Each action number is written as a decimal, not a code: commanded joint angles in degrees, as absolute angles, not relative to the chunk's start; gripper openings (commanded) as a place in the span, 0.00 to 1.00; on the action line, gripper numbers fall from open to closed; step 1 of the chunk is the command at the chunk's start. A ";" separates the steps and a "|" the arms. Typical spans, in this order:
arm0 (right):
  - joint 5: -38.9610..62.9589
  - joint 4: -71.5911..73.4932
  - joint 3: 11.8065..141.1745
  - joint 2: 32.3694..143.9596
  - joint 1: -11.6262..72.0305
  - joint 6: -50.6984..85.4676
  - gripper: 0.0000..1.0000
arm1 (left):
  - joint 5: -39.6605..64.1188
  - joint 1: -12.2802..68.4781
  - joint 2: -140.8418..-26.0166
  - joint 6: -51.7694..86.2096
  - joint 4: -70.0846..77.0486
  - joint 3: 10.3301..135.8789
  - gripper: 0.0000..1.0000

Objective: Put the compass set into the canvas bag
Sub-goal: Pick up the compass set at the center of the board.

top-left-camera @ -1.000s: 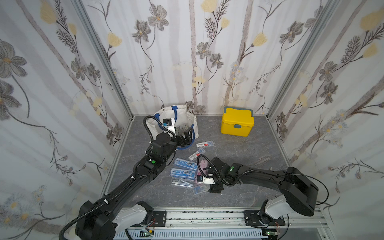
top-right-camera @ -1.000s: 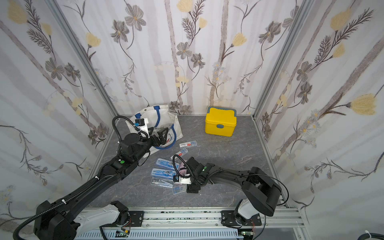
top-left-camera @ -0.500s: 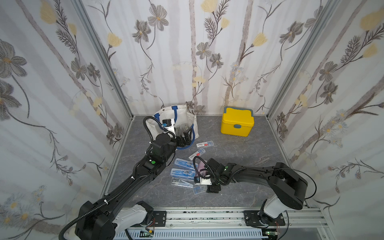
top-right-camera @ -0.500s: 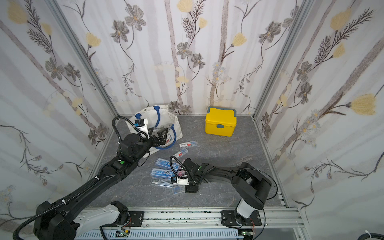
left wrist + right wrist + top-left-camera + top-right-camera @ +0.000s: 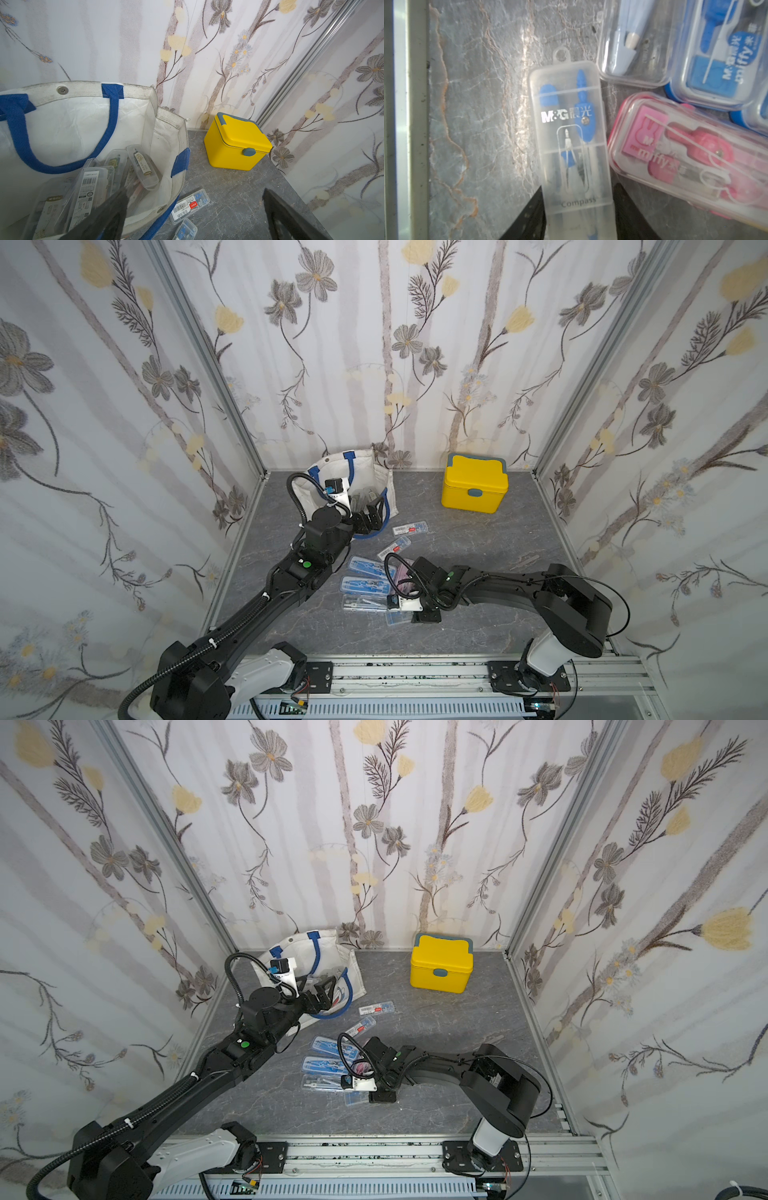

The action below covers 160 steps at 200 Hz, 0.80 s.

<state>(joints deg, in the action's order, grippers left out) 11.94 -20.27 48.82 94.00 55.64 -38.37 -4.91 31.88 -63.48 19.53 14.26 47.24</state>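
One pink case (image 5: 675,166) crowds the clear compass case (image 5: 571,135) right jaws clamp; left jaws apart.

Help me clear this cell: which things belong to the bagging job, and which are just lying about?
Job: canvas bag; clear compass case in the right gripper; pink case; blue cases; cases already bagged.
Lying about: yellow lidded box.

The compass set (image 5: 571,135), a clear case holding a blue compass, lies flat on the tabletop (image 5: 477,104). The white, blue-handled canvas bag (image 5: 371,467) stands open, cases (image 5: 141,164) inside.
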 commanded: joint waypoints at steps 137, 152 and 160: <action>13.19 -5.79 45.64 77.72 39.99 -33.58 0.40 | 2.52 31.94 -68.10 22.02 13.70 51.21 1.00; 11.72 -2.14 45.36 76.34 37.85 -31.36 0.40 | 4.63 32.16 -69.35 22.82 14.34 51.76 1.00; 11.16 -0.23 45.19 75.54 36.81 -30.36 0.40 | 5.46 32.59 -69.91 23.01 14.96 51.93 1.00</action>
<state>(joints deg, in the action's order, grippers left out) 12.05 -9.13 45.56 77.41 39.24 -34.61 1.15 31.97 -68.55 21.06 13.65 50.89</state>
